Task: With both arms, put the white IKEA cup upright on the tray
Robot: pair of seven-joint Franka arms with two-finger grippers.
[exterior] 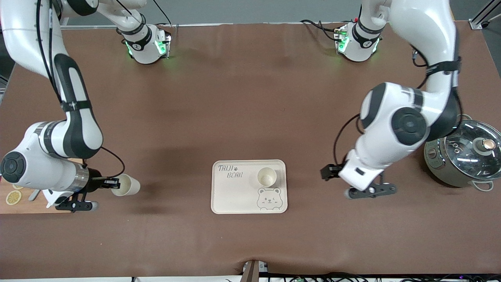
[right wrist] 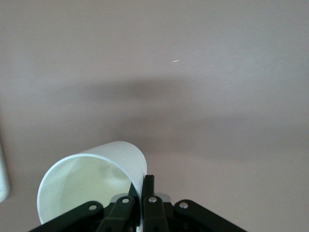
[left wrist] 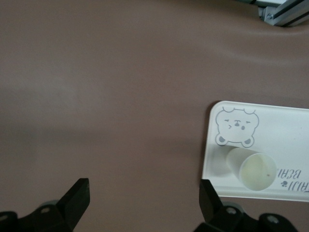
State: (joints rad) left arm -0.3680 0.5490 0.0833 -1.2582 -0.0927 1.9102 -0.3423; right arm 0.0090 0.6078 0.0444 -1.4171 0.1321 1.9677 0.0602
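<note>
Front view: tray (exterior: pixel 249 186) at table centre, one white cup (exterior: pixel 267 176) upright on it above the bear drawing; second cup (exterior: pixel 126 185) held about upright over bare table toward the right arm's end, pinched at its rim by right gripper (exterior: pixel 111 182), presumably for carrying to the tray. Left gripper (exterior: pixel 368 191) over bare table between tray and pot (exterior: pixel 464 156), moving.

Left wrist view: fingers (left wrist: pixel 77 198) wide apart, nothing between; placed cup (left wrist: pixel 253 167) standing on tray (left wrist: pixel 289 125).

Right wrist view: fingers (right wrist: pixel 148 191) clamped on cup wall (right wrist: pixel 91 186), mouth up, so cup judged about upright.
</note>
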